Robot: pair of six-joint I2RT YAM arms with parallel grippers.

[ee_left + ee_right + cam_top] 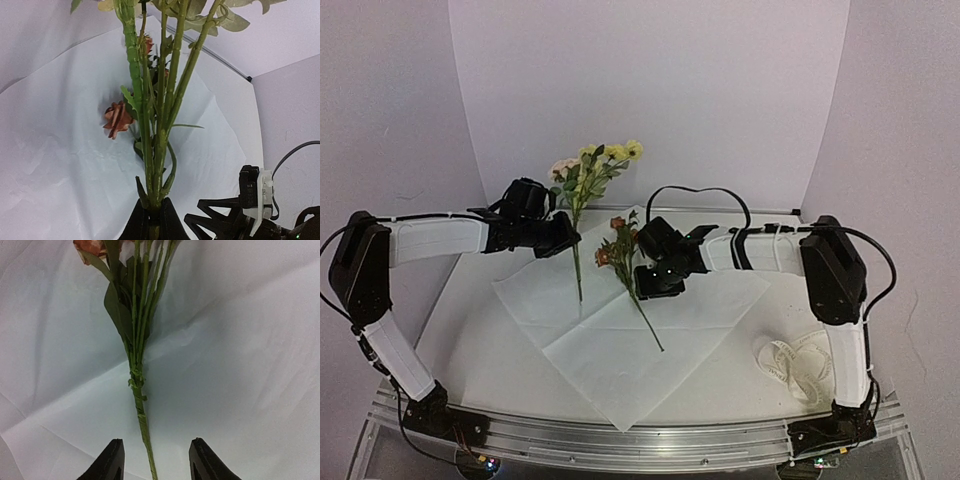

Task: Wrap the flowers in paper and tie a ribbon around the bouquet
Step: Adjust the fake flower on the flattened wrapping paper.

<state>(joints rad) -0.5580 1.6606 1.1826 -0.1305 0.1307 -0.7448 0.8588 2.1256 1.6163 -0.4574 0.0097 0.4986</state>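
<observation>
Pale lilac walls curve behind a white table (485, 350), where the flowers (595, 165), yellow blossoms with one pale pink rose, stand upright above the far left part of the paper (620, 370). Their long stems hang down toward the sheet; whether the tips touch it cannot be told. The left fingers (150, 226) are closed on the stems partway up, below the leaves. Just to the right, an orange sprig (618, 245) lies flat on the paper, blossoms toward the back and thin stem running toward the near right. The right fingers (650, 285) hang over it, spread apart on either side of the stem and clear of it, as the right wrist view shows. The creased white sheet lies spread like a diamond, one corner pointing at the near edge. Well apart from it, the ribbon (792, 362) sits in loose loops on the table beside the right arm's base.
</observation>
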